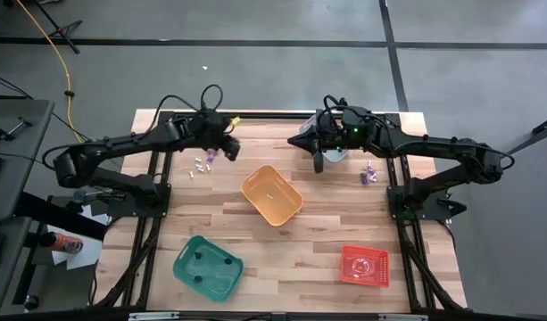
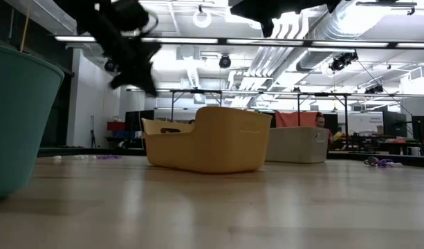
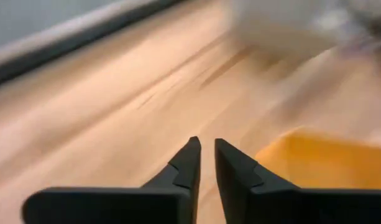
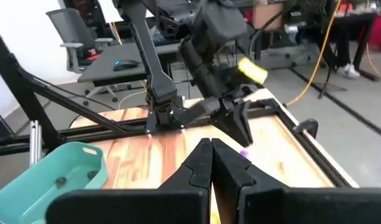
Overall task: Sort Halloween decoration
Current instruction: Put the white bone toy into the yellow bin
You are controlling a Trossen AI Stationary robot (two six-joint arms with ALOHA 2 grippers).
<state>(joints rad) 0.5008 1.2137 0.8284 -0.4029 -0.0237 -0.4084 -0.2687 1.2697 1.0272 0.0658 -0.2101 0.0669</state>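
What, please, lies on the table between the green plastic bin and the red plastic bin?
In the high view, only bare wooden table lies between the green plastic bin and the red plastic bin; the orange bin sits farther back.

Trinkets [image 1: 202,164] lie left of the middle bin [image 1: 271,195], seemingly apart.
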